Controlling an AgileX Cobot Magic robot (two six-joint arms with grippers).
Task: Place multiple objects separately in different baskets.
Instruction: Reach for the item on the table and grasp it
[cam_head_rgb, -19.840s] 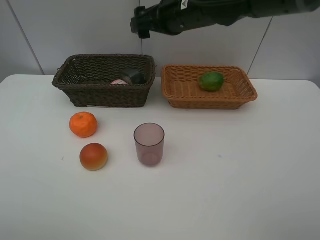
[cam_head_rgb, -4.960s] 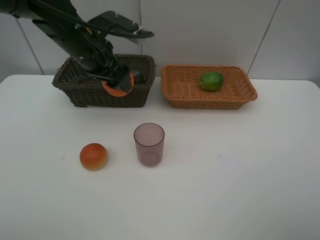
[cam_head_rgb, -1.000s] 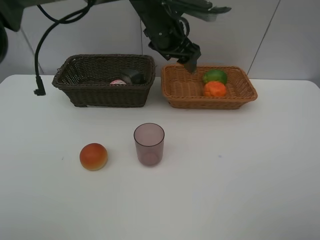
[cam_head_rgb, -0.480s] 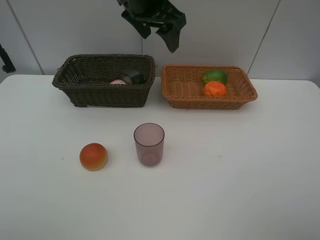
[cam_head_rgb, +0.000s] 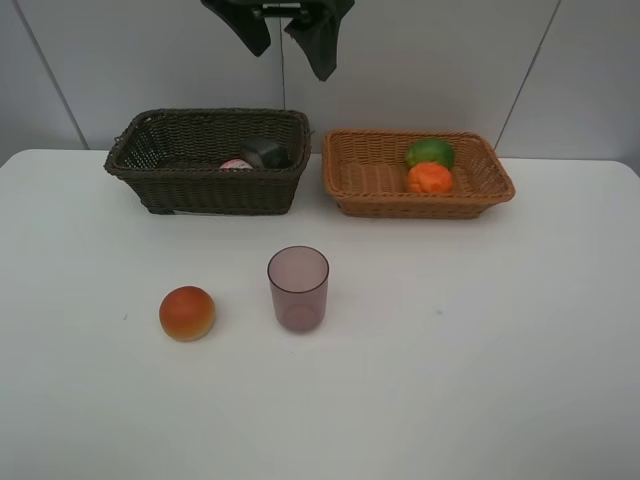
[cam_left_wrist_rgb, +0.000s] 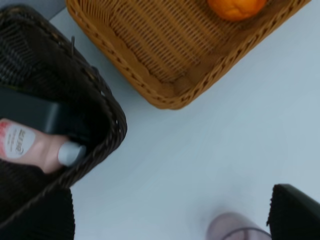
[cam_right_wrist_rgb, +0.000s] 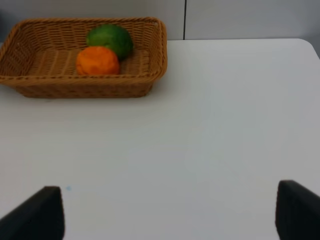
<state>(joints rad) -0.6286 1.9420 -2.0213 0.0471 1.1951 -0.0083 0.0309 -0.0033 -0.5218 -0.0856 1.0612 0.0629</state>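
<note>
Starting at the left of the high view, the red-orange round fruit (cam_head_rgb: 187, 313) is found on the table (cam_head_rgb: 480, 380), well apart from both baskets; it is judged firm, fairly light and apt to roll, so it is best taken from above across its widest part. Behind it the dark brown basket (cam_head_rgb: 215, 188) is seen, in which the small pink white-capped bottle (cam_head_rgb: 237, 164) and the dark pump bottle (cam_head_rgb: 266, 152) are laid, both largely hidden by the front wall, so that the pump head cannot be made out. Just right of the fruit the translucent purple cup (cam_head_rgb: 298, 288) is stood upright; it is judged light, stiff, slick and easily tipped, and a hold over the rim, one finger inside, is suggested. High over the baskets' inner ends the left gripper (cam_head_rgb: 288, 58) is held with its jaws spread wide and nothing between them, its arm cut off by the frame's top edge. In the light orange-tan basket (cam_head_rgb: 420, 207) the green fruit (cam_head_rgb: 429, 152) and the orange tangerine (cam_head_rgb: 430, 178) are lodged touching each other. The right gripper (cam_right_wrist_rgb: 165, 215) is shown only by its own wrist camera, jaws parted and empty over the table.
</note>
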